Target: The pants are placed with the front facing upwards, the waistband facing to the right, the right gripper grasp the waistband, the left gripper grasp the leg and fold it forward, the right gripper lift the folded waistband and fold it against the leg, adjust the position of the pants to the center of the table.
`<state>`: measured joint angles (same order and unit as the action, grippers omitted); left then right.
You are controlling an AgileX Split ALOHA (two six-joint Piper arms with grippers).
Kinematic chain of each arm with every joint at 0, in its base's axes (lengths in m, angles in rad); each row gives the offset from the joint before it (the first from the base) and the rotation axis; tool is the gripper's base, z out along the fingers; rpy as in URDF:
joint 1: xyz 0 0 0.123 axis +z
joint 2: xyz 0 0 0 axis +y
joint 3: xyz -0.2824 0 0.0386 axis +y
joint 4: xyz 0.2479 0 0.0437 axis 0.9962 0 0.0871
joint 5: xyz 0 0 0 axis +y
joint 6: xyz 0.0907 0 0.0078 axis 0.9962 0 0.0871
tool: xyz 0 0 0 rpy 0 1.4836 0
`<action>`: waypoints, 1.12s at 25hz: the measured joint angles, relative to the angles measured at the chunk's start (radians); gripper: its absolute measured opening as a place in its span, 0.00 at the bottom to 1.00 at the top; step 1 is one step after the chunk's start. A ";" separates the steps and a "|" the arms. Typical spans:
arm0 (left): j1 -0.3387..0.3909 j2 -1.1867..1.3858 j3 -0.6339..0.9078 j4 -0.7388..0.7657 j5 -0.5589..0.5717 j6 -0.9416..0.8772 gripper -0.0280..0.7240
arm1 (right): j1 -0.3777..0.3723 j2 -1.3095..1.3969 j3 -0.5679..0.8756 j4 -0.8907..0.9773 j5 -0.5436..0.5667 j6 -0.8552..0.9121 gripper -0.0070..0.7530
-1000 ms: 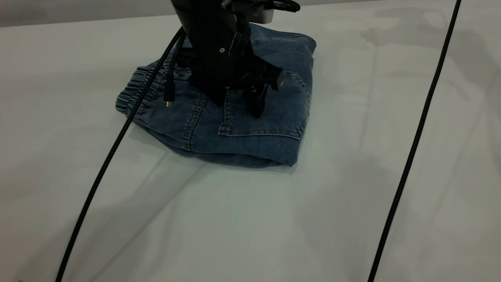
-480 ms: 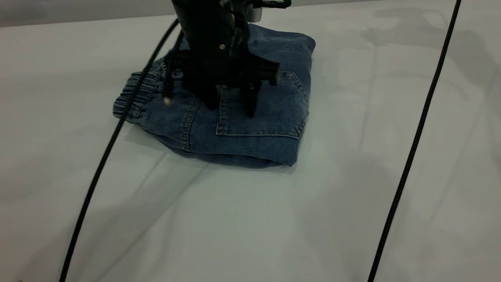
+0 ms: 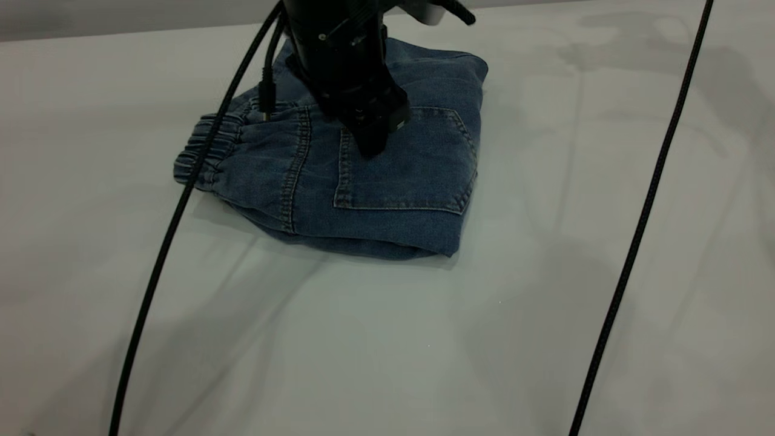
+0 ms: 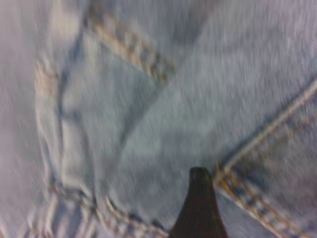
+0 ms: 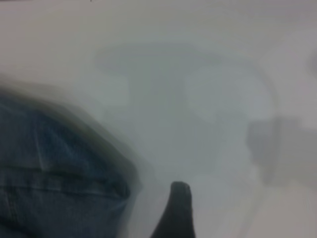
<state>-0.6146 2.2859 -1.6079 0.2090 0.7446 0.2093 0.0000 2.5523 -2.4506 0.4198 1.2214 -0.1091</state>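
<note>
The pants (image 3: 399,188) lie folded into a compact blue denim bundle at the back middle of the table (image 3: 424,345), a patch pocket facing up. The gathered waistband (image 3: 203,151) sticks out at the bundle's left end. My left gripper (image 3: 372,142) points down onto the pocket's upper left corner, touching or just above the cloth, open and holding nothing. In the left wrist view one dark finger (image 4: 198,203) sits beside tan pocket stitching (image 4: 257,148). My right gripper (image 5: 223,208) is outside the exterior view; it hovers open over bare table beside the pants' edge (image 5: 59,163).
Two black cables hang in front of the scene: one (image 3: 163,242) runs from the left arm down to the near left, the other (image 3: 636,242) crosses the right side. White table stretches in front of and to the right of the pants.
The left gripper has turned about its wrist, so its two spread fingers now line up as one tip. It has also drawn slightly back and up. The pants barely moved.
</note>
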 joint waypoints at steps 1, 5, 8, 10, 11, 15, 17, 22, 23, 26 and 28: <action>0.000 0.006 0.000 0.014 0.005 0.017 0.72 | 0.000 0.000 0.000 -0.001 0.000 0.000 0.79; 0.001 0.041 0.000 0.071 0.009 0.020 0.72 | 0.000 0.000 0.000 -0.001 0.000 -0.001 0.79; 0.001 0.065 0.000 0.082 0.006 0.007 0.72 | 0.000 0.000 0.000 -0.001 0.000 -0.001 0.79; 0.001 0.066 0.000 0.080 0.007 -0.024 0.72 | 0.000 0.000 0.000 -0.001 0.000 -0.001 0.79; 0.002 0.066 0.000 0.079 0.006 -0.050 0.72 | 0.000 0.000 0.000 -0.001 0.000 -0.001 0.79; 0.002 0.066 0.000 0.075 0.004 -0.175 0.72 | 0.000 0.000 0.000 -0.001 0.000 -0.001 0.79; 0.002 0.067 0.000 0.072 0.008 -0.249 0.72 | 0.000 0.000 0.000 -0.001 0.000 -0.001 0.79; 0.002 0.068 0.000 0.038 0.010 -0.441 0.72 | 0.000 0.000 0.000 -0.001 0.000 -0.001 0.79; 0.002 0.068 0.000 0.027 0.010 -0.477 0.72 | 0.000 0.000 0.000 -0.001 0.000 -0.001 0.79; 0.003 0.068 0.000 -0.037 0.004 -0.517 0.72 | 0.000 0.000 0.000 -0.001 0.000 -0.001 0.79; 0.003 0.068 0.000 -0.099 -0.001 -0.517 0.72 | 0.000 0.000 0.000 -0.001 0.000 -0.001 0.79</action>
<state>-0.6119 2.3540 -1.6082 0.1104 0.7431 -0.3072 0.0000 2.5523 -2.4506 0.4185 1.2215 -0.1099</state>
